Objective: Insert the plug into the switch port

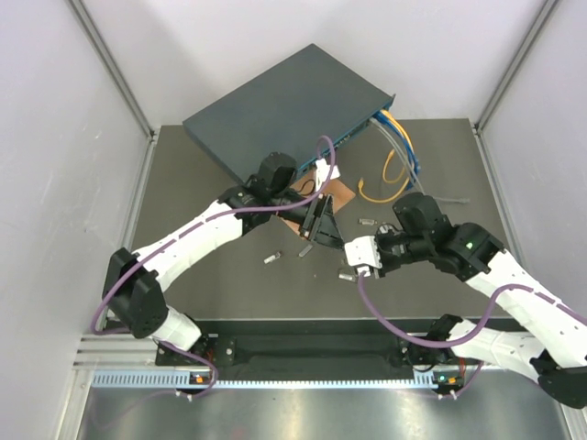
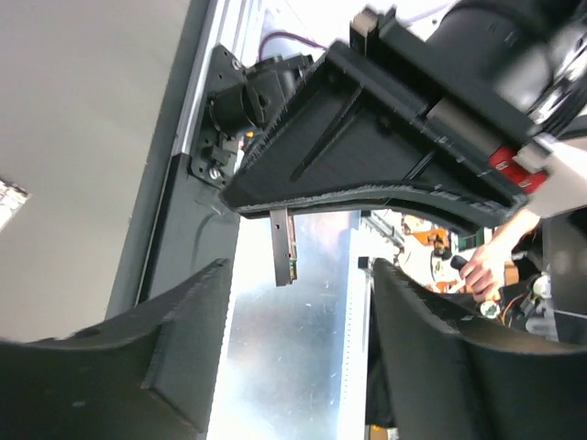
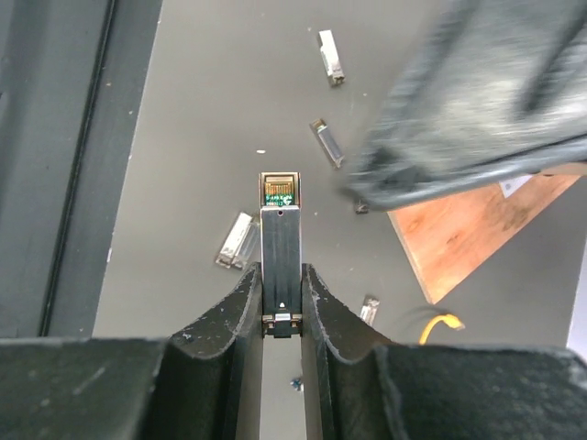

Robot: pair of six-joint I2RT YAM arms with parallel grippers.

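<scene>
Right tool (image 3: pixel 281 278) is pinched tight on the plug (image 3: pixel 281 229), a slim metal one. It's gripped by its back end, so the front with the gold contacts sticks out past the fingertips. It's up off the table (image 1: pixel 202 266), not touching anything else.

Left tool (image 2: pixel 298 280) is spread wide with nothing in it. From its wrist cam you look straight at the right tool, and the plug hangs down just beyond the gap between the left fingers (image 2: pixel 193 321). So the two tools are really close, pretty much nose to nose over the middle of the table.

The switch (image 1: pixel 275 110) sits at the far end of the table, turned at an angle. Its teal port face points right and toward the arms, and a bunch of blue and yellow cables (image 1: pixel 401 147) are plugged in at the right end of that face. The plug is well apart from the ports, out on the near side of the wood square (image 1: pixel 337 195) that lies just in front of the switch.

A few spares (image 3: pixel 237 240) are scattered on the table around the tools. One loose yellow cable loops right of the wood square.

Can't tell from any view which ports are free.
</scene>
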